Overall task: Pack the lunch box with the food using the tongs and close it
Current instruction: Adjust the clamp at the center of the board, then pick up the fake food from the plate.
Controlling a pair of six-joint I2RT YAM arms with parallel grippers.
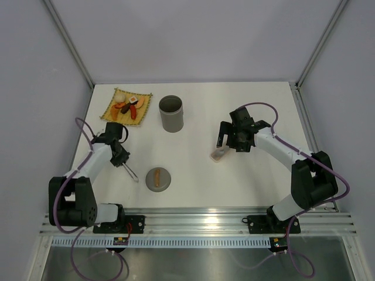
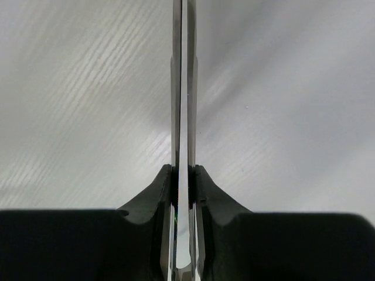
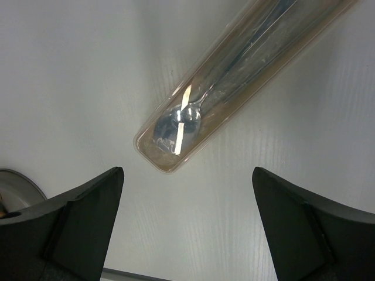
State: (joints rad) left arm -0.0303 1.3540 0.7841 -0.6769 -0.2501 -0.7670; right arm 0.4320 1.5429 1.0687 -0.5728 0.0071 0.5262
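The grey lunch box stands upright and uncovered at the back centre of the table. Small orange, red and white food pieces lie on a yellow mat to its left. The silver tongs point toward the near side from my left gripper. In the left wrist view the two tong arms are squeezed nearly together between the black fingers of my left gripper, which is shut on them. My right gripper is open over bare table, holding nothing.
A pale oblong cutlery case with a spoon inside lies just beyond the right gripper's fingers. A round grey lid with a brown handle rests near the table's front centre. Grey walls enclose the table.
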